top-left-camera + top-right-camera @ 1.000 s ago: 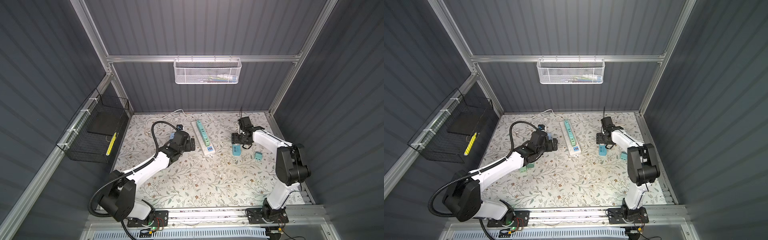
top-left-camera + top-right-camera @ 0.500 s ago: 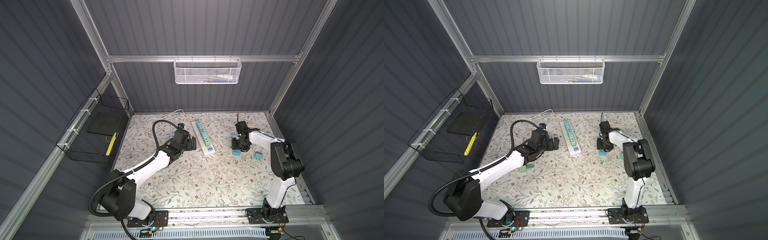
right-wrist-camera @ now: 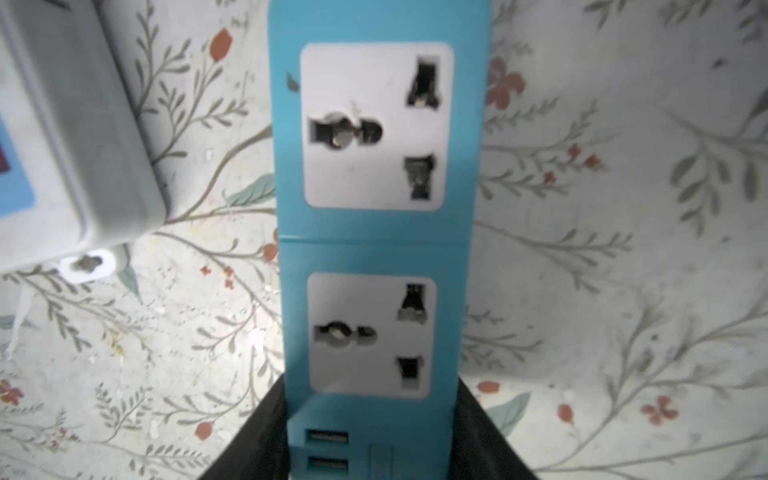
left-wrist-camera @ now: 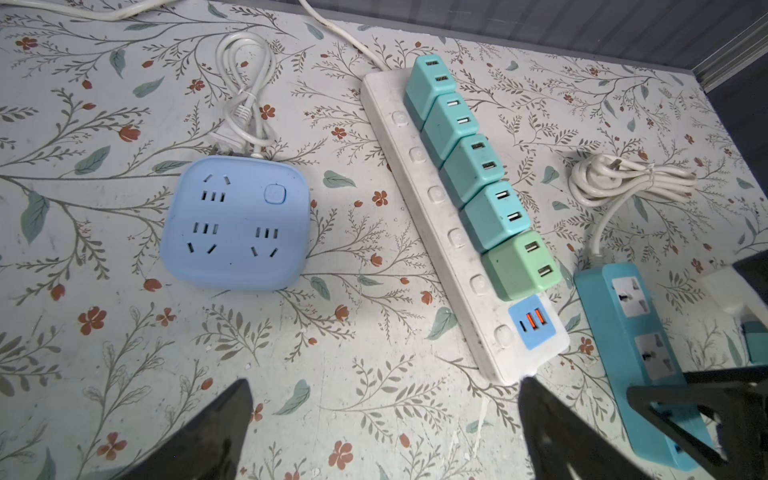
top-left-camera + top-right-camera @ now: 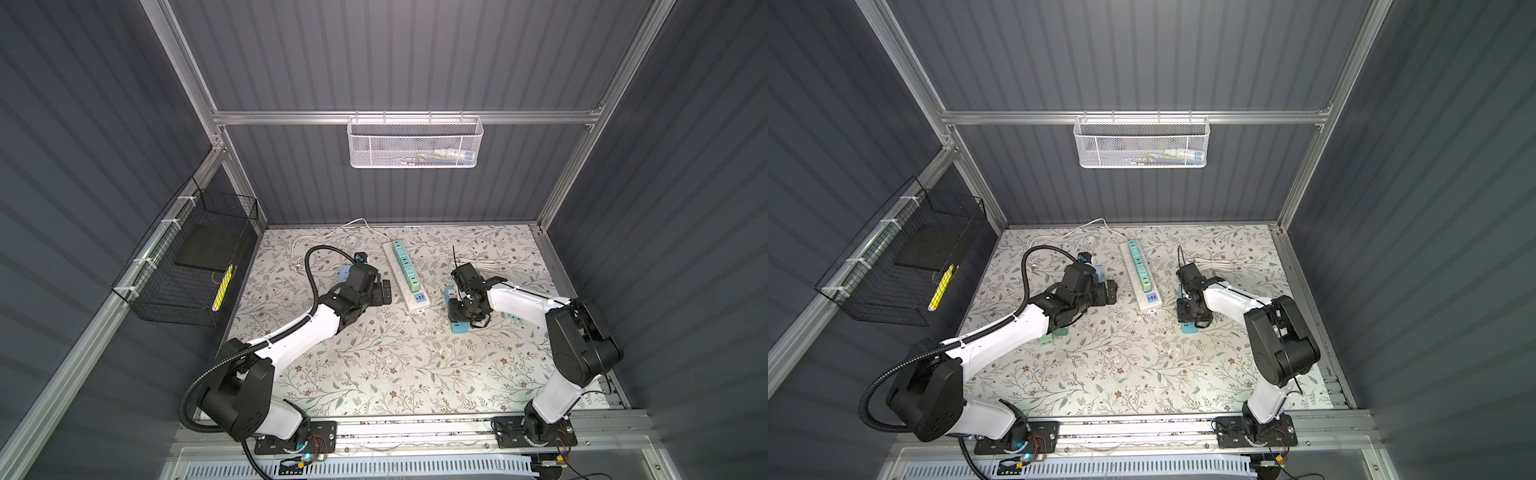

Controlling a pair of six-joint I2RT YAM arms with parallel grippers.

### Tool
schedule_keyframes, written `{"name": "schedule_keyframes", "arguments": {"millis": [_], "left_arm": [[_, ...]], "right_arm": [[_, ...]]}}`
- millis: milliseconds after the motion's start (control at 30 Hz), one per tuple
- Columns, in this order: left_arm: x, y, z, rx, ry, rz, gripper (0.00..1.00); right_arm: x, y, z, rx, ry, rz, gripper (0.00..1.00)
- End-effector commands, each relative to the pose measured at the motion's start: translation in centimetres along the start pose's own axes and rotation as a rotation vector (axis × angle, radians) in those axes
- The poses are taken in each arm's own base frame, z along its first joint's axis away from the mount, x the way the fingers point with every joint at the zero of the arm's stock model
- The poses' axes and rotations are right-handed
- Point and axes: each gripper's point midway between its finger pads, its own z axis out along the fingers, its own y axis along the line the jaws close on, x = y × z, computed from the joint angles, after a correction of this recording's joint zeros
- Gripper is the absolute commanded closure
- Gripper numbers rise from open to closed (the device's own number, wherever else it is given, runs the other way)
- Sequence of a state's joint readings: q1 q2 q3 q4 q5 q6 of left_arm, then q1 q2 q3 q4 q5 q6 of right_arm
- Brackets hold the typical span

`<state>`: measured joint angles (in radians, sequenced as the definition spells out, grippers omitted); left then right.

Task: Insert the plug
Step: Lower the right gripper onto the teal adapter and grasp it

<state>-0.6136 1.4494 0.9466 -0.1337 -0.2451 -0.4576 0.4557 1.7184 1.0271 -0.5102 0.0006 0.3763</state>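
Covering the cell floor, the floral table (image 5: pixel 374 365) carries a long white power strip (image 5: pixel 400 277) at its far middle, every socket filled by a row of plugs (image 4: pixel 478 174), four teal and one green. Left of it lies a square blue socket hub (image 4: pixel 235 222), and the left gripper (image 4: pixel 385 384) hovers by the strip's near end with jaws spread wide, holding nothing. Right of the white strip lies a shorter teal strip (image 3: pixel 374 241) with two free sockets; the right gripper (image 3: pixel 372 401) straddles its USB end, fingers (image 3: pixel 257 440) against both sides, apparently pinching it, though blur leaves the contact unsure. Smaller still, the loose teal plug (image 5: pixel 516 318) sits on the table just beside the right forearm, touched by neither gripper, and two green plugs (image 5: pixel 1047 340) peek from under the left forearm.
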Motion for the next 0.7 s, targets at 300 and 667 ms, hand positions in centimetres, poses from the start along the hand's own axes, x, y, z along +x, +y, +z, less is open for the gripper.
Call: {"name": "schedule_keyframes", "arguments": {"millis": [300, 667], "left_arm": [[-1.0, -0.5, -0.5, 0.027, -0.02, -0.031, 0.0], [-1.3, -0.8, -1.0, 0.038, -0.018, -0.038, 0.0]], "right_arm": [[-3.3, -7.1, -7.5, 0.067, -0.143, 0.195, 0.21], [-2.8, -17.9, -5.6, 0.164, -0.071, 0.556, 0.22]]}}
